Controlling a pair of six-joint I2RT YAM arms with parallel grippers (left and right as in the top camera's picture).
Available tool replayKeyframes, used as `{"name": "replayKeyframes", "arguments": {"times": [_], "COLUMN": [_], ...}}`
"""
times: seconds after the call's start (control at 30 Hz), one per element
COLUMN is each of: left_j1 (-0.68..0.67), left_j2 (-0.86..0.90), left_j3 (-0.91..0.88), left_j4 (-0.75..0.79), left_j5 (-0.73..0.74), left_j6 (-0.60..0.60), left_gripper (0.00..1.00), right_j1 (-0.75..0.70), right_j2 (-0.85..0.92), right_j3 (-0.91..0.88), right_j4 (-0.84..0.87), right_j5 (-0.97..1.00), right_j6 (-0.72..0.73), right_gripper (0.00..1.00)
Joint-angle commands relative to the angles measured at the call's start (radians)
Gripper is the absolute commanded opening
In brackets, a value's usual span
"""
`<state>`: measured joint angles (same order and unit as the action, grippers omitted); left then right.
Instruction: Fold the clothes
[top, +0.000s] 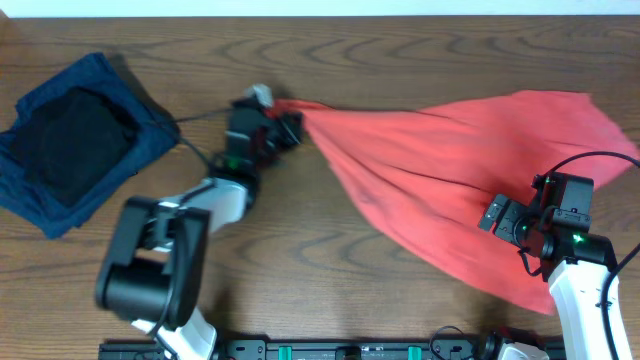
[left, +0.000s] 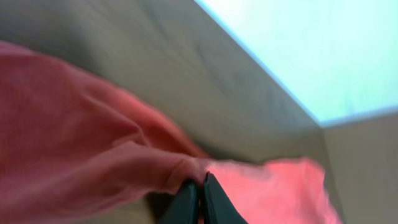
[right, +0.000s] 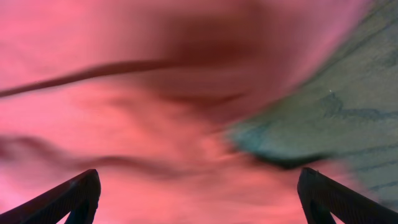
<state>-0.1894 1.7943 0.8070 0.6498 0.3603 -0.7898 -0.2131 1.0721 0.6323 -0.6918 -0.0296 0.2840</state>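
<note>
table (top: 400, 45) | red T-shirt (top: 440, 160) right | navy garment (top: 40, 195) left, seemingly folded

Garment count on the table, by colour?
Coral-red T-shirt: 1
Navy-blue garment: 1
Black garment: 1
Total: 3
</note>
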Motion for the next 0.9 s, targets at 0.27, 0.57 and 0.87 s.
{"name": "replayKeyframes", "arguments": {"times": [0.27,0.57,0.87], "left_j1": [0.115,-0.157,-0.423], "left_j2": [-0.089,-0.086,-0.053], "left_j3": [0.063,0.019,0.006], "left_j4": [-0.461,-0.981,-0.79], "left_j5": [0.471,0.308,-0.034], "left_j6": [0.016,0.168,0.085], "left_gripper": [0.98,0.98,0.94], "right_j1": [-0.01,-0.01,-0.01], "right_j2": [-0.007,-0.006,-0.006], "right_j3": [0.003,0.003,0.003], "right_j4": [-0.002,0.003,-0.001], "right_j5": [0.007,0.008,0.007], "right_j6": [-0.012,-0.012,-0.011], "right_gripper": [0.99,0.99,0.99]}}
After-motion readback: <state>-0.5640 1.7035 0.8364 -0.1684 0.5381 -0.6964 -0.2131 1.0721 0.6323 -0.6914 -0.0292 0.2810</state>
